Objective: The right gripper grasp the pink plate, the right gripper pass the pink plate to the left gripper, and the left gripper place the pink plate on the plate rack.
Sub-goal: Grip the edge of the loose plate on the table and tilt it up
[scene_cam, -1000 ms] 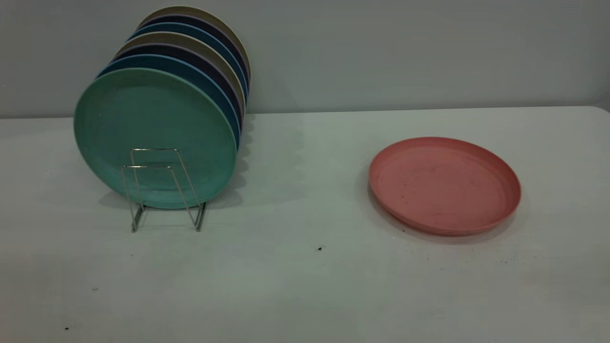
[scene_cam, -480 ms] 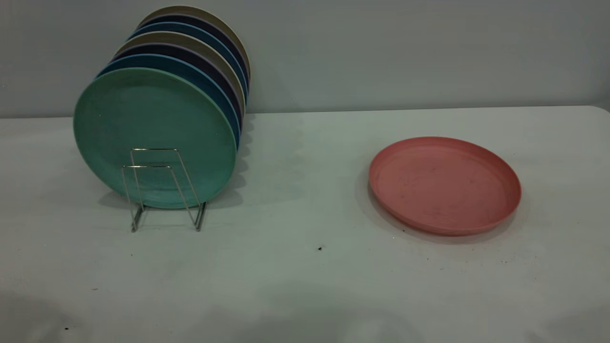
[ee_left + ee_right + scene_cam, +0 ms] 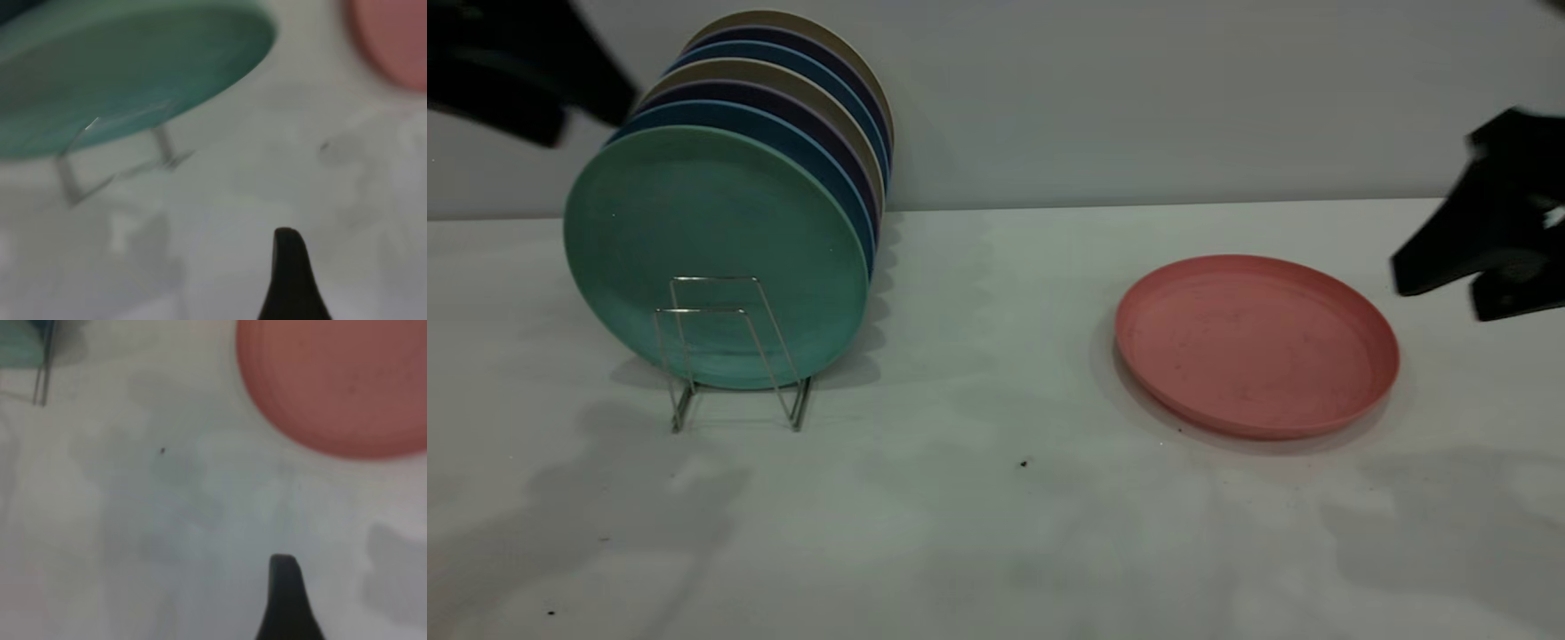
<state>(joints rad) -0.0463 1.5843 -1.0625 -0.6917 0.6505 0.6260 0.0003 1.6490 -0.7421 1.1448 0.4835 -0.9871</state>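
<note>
The pink plate (image 3: 1254,347) lies flat on the white table at the right. It also shows in the right wrist view (image 3: 340,380) and at a corner of the left wrist view (image 3: 393,40). The right gripper (image 3: 1440,298), blurred, hangs above the table just right of the plate with its fingers apart and empty. The plate rack (image 3: 729,356) stands at the left with several upright plates; a teal-green plate (image 3: 711,249) is the front one. The left gripper (image 3: 578,116), blurred, is high at the upper left, above and left of the rack.
Two bare wire loops stand in front of the teal-green plate, also seen in the left wrist view (image 3: 113,167). The white table (image 3: 996,533) runs to a grey wall behind. A small dark speck (image 3: 1024,463) lies mid-table.
Both arms have come into view: the left one at the upper left, the right one at the right edge. Their shadows now fall on the table. Plates and rack have not moved.
</note>
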